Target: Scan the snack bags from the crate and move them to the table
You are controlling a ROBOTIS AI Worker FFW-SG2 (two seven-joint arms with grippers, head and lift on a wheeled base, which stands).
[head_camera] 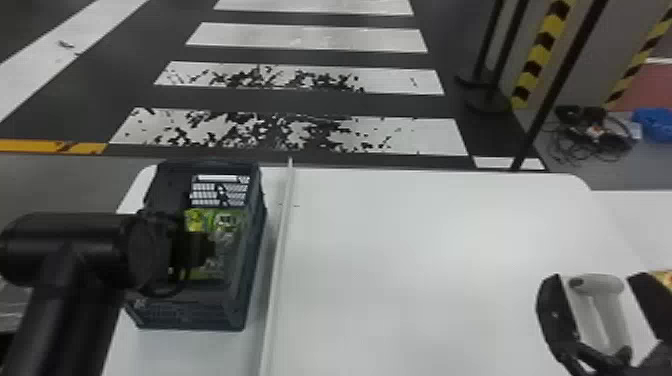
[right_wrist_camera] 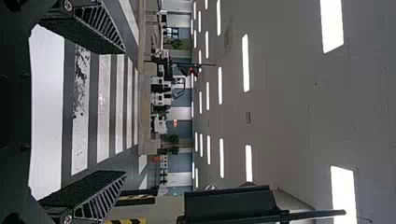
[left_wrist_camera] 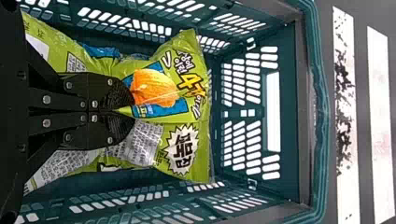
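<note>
My left gripper (head_camera: 202, 250) is down inside the dark crate (head_camera: 256, 210), over a green snack bag (head_camera: 227, 222). In the left wrist view the left gripper (left_wrist_camera: 132, 107) is shut, a fold of the green bag (left_wrist_camera: 184, 149) pinched at its fingertips. That bag lies within the teal crate walls (left_wrist_camera: 287, 60), close to the slotted end. Blue packaging (left_wrist_camera: 103, 50) peeks out beside it. My right gripper (head_camera: 597, 278) stands at the table's right side, a white and grey scanner (head_camera: 602, 315) visible between its fingers. Seen from the wrist, the right gripper (right_wrist_camera: 125, 112) is wide open.
The white table (head_camera: 425, 260) carries a raised divider strip (head_camera: 282, 235) just right of the crate. A piece of orange-yellow packaging (head_camera: 666, 276) shows at the far right edge. Beyond the table, black posts (head_camera: 555, 95) stand on the floor.
</note>
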